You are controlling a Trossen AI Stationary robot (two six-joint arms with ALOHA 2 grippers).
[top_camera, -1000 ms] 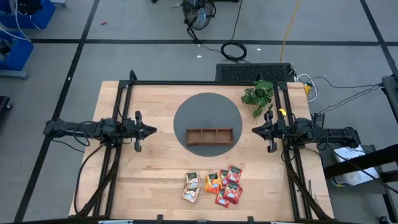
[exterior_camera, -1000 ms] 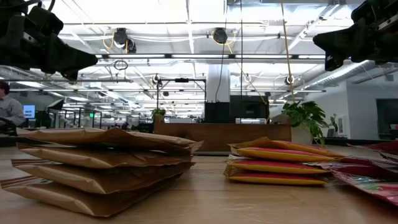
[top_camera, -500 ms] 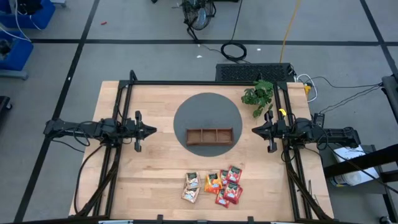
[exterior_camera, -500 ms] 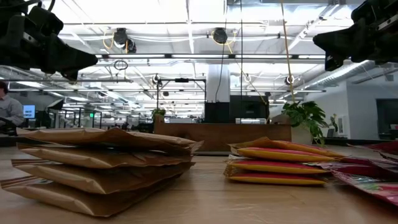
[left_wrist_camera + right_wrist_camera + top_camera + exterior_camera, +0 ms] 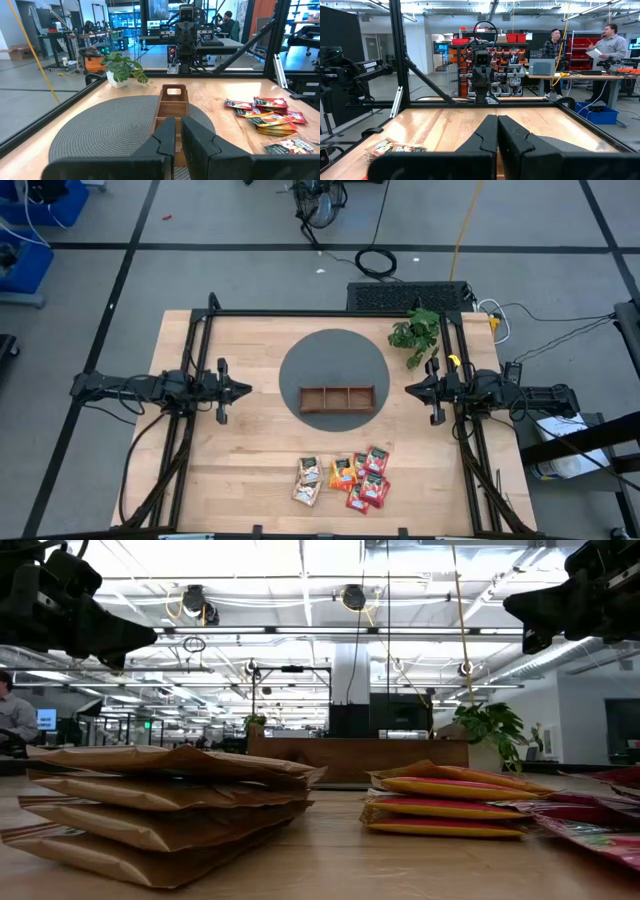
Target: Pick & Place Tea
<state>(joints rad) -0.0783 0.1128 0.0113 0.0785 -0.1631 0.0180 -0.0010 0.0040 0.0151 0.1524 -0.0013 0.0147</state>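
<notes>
Several tea sachets, red, orange and cream, lie in a loose overlapping cluster near the table's front edge; they also show in the low view and in the left wrist view. The brown wooden three-compartment tray stands on a round grey mat at the table's middle. My left gripper hovers level at the left, pointing at the tray, fingers nearly together with nothing between them. My right gripper hovers level at the right, shut and empty, facing the left arm.
A small potted plant stands at the far right of the table, behind my right gripper. Black frame rails run along both sides. Bare wood lies between the mat and the sachets. People stand in the room beyond.
</notes>
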